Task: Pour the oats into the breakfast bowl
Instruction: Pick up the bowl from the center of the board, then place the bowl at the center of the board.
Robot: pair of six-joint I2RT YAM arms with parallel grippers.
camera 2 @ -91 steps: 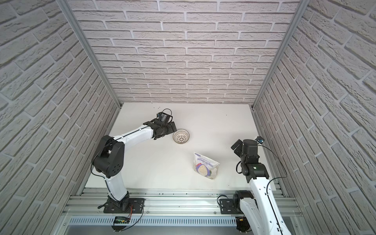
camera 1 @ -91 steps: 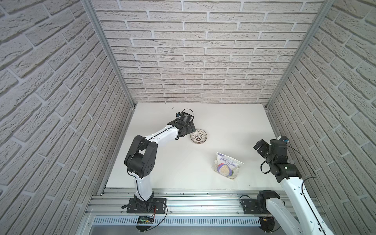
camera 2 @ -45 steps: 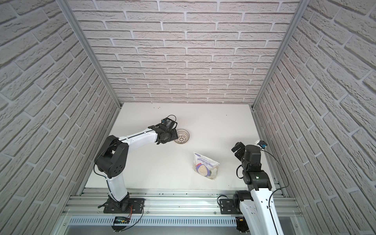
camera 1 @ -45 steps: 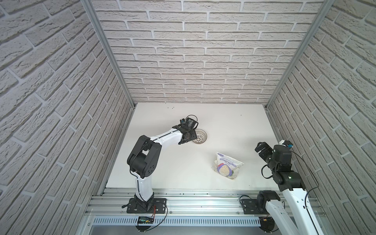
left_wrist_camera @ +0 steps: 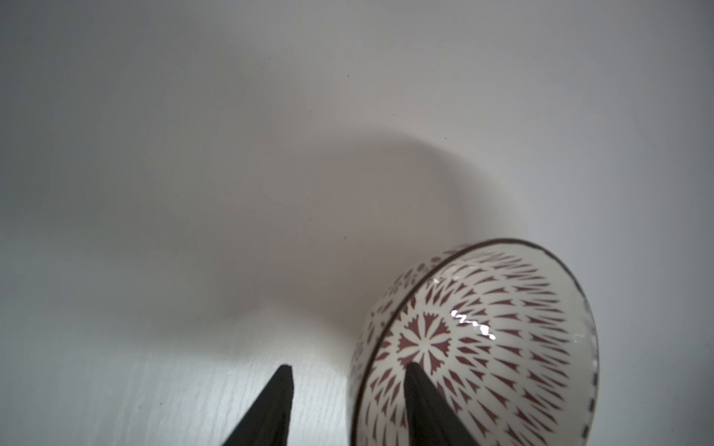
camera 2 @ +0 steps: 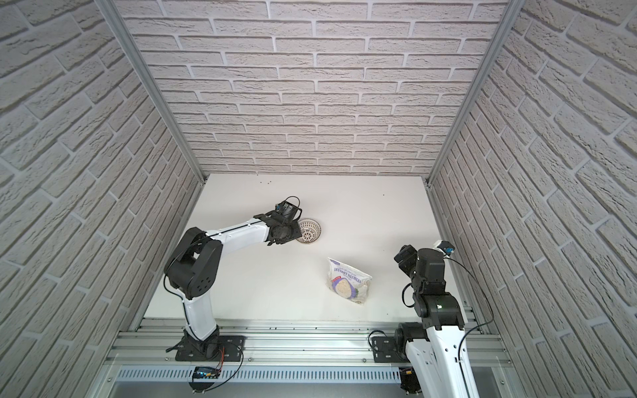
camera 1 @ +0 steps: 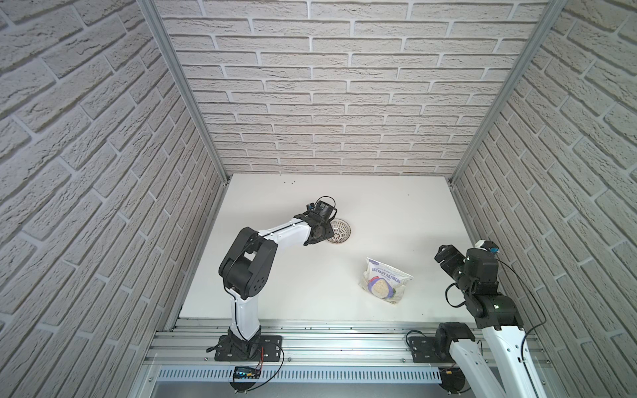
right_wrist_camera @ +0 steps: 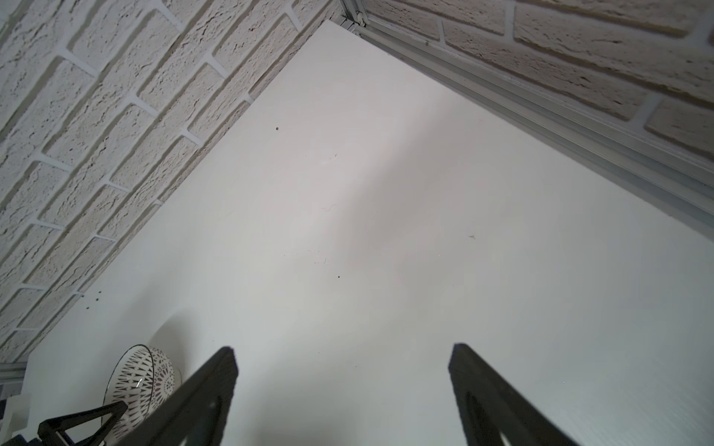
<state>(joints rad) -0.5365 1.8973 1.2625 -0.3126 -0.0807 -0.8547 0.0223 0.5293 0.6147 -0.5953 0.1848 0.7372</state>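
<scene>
Closest to you is the ribbed metal rail (camera 1: pixel 344 341), where both arm bases are bolted. Just past it starts the flat, smooth white table (camera 1: pixel 275 275).

On the near right part of the table lies the pouch (camera 1: pixel 383 281) (camera 2: pixel 348 281). It is soft, puffy and crinkly white plastic, with purple letters and a picture of a bowl of oatmeal. It lies flat and nothing touches it. The oats are hidden inside it.

The right gripper (right_wrist_camera: pixel 343 347) hangs in the air near the pouch, toward the right wall. Its two dark pointed fingers (right_wrist_camera: pixel 201 394) stand wide apart with only bare table between them, so it holds nothing.

Farther back and to the left, well apart from the pouch, the breakfast bowl (camera 1: pixel 340 231) (camera 2: pixel 310 231) (left_wrist_camera: pixel 483 328) sits on the table. It is small, round and shiny, white with dark petal and dot marks and a thin dark rim.

The left gripper (left_wrist_camera: pixel 347 366) is at that rim, partly open. One black finger is inside the bowl and one is outside. You can see a strip of table between the outside finger and the bowl's wall, so the bowl is not pinched. You cannot tell if the inside finger touches the bowl.

In both top views the arm's black wrist covers the bowl's left edge and hides the fingers. The left wrist view cuts off the bowl's lower part.

Behind everything stands the rough, pale brick wall (camera 1: pixel 327 103).
</scene>
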